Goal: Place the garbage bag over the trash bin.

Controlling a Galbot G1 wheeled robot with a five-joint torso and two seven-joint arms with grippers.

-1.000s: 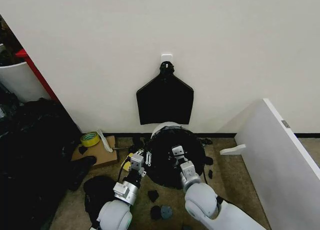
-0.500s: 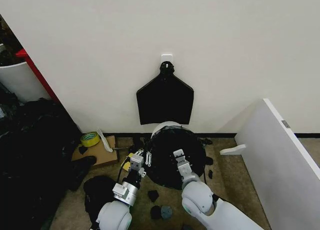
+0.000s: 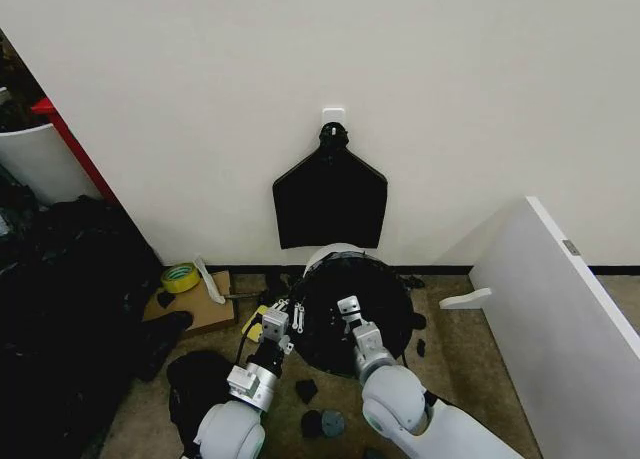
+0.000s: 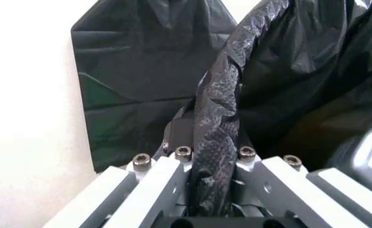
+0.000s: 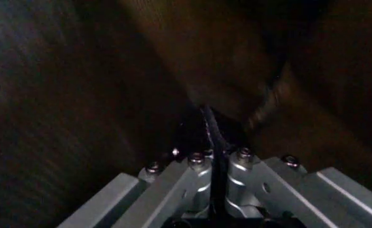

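Since a second ago the right gripper [image 3: 347, 306] has lowered at the bag-covered mouth; the left gripper [image 3: 283, 312] has held its place at the bin's left edge. Head view: the garbage bag [image 3: 385, 299] drapes most of the trash bin [image 3: 325, 253], white rim bare at the wall side. Left wrist view: jaws clamped on a bunched fold of bag [image 4: 214, 142]. Right wrist view: jaws pinched on a thin fold. Judged nearly done; seating remains.
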